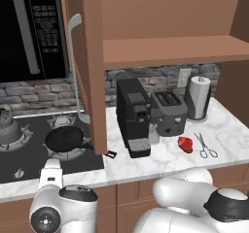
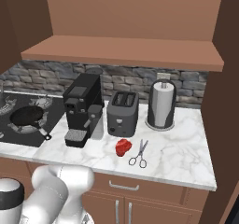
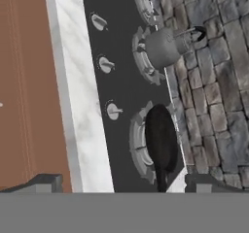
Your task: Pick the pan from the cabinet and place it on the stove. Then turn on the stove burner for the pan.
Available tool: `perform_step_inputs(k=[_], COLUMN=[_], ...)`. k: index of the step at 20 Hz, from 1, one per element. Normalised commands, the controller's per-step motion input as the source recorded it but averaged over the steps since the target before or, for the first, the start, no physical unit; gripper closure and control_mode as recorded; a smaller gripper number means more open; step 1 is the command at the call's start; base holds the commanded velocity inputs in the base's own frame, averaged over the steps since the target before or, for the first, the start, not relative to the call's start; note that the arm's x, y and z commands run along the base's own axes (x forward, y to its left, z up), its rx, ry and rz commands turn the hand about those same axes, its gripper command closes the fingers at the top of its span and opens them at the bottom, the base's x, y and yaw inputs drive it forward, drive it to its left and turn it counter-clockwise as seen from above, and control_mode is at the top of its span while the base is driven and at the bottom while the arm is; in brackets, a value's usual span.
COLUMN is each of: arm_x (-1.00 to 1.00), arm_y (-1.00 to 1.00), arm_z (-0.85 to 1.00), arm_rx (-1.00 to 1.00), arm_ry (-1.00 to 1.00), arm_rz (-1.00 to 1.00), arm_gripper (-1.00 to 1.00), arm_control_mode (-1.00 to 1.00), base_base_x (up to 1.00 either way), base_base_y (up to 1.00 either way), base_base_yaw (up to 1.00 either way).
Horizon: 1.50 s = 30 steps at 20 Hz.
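With the pan (image 3: 161, 141) already on its burner (image 3: 138, 144) ahead of the wide-open claw (image 3: 121, 182), the arm should drop squarely onto the nearest knob (image 3: 114, 111) before twisting.

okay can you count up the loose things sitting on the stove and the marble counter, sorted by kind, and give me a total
Cookware on the black gas cooktop: 2, the matte-black frying pan and the small silvery kettle.
Countertop appliances: 2, the black coffee machine and the dark grey two-slot toaster.
Paper towel rolls: 1, white on a dark holder.
Scissors: 1, grey-handled.
Red food items: 1.
Total: 7.
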Motion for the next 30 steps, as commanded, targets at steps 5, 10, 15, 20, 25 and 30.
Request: perform_step_inputs(k=[5,10,15,20,25,30], arm_x=[0.00,0.00,0.00,0.00,0.00,0.00], arm_y=[0.19,0.22,0.23,0.15,0.00,0.00], arm_z=[0.12,0.19,0.06,0.00,0.00,0.00], arm_rx=[-0.18,-0.21,-0.17,-0.13,-0.09,-0.08], arm_ry=[-0.13,-0.09,-0.01,0.00,0.00,0.00], arm_rz=[0.09,0.13,0.11,0.10,0.10,0.10], arm_gripper=[-1.00,-1.00,-1.00,-1.00,-1.00,-1.00], arm_control_mode=[-1.00,-1.00,-1.00,-1.00,-1.00,-1.00], base_base_x=[0.00,0.00,0.00,0.00,0.00,0.00], base_base_y=[0.00,0.00,0.00,0.00,0.00,0.00], base_base_yaw=[0.00,0.00,0.00,0.00,0.00,0.00])
